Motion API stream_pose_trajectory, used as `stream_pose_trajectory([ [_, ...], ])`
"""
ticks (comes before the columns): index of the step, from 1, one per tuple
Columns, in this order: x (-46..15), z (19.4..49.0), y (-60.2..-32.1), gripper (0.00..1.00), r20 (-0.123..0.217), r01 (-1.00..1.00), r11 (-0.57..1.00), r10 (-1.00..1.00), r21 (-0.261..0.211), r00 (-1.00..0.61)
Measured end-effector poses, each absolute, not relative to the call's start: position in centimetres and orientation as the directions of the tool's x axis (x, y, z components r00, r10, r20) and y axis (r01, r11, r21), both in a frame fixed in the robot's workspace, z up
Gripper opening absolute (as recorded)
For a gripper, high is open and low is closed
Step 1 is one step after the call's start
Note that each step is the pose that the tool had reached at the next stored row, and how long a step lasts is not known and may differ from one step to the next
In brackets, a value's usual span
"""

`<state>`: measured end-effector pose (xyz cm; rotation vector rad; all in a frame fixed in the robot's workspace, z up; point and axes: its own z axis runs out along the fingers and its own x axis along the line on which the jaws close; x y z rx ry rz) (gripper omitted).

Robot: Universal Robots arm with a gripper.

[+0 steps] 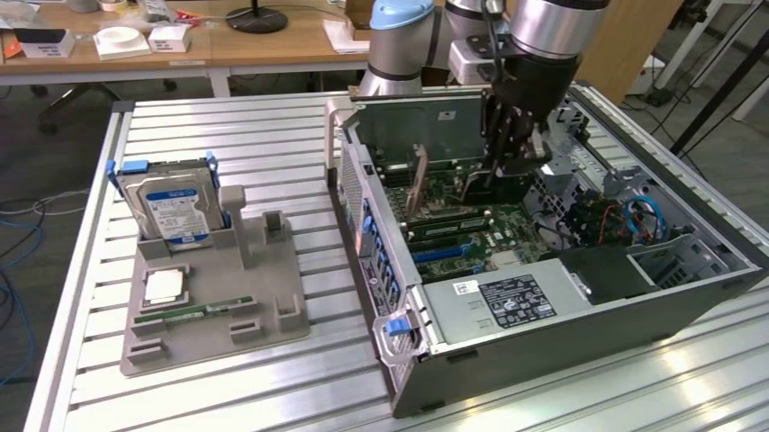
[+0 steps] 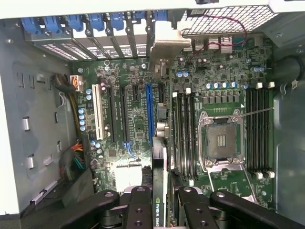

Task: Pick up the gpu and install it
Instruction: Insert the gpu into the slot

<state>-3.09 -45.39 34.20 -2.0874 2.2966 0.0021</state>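
Gripper (image 2: 159,202) pinching gpu (image 2: 159,191) edge-on between fingers (image 2: 138,210), holding it upright inside open case (image 1: 709,288), hanging above motherboard (image 2: 138,119) near blue slot (image 2: 149,112). Hard drive (image 1: 175,207) sitting in holder (image 1: 283,306) on tabletop (image 1: 240,126).

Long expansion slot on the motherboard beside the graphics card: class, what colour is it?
Blue. The slot shows best in the wrist view, next to the graphics card.

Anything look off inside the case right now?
Nothing stands out. The end effector holds the gpu edge-on above the motherboard; the CPU socket sits empty, with no loose parts.
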Motion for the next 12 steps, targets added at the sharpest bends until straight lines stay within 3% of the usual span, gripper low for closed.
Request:
stream_pose_trajectory([
  [12,-3.29,33.58,-45.40,0.25,-0.029,-0.995,0.098,-0.995,-0.025,-0.097],
])
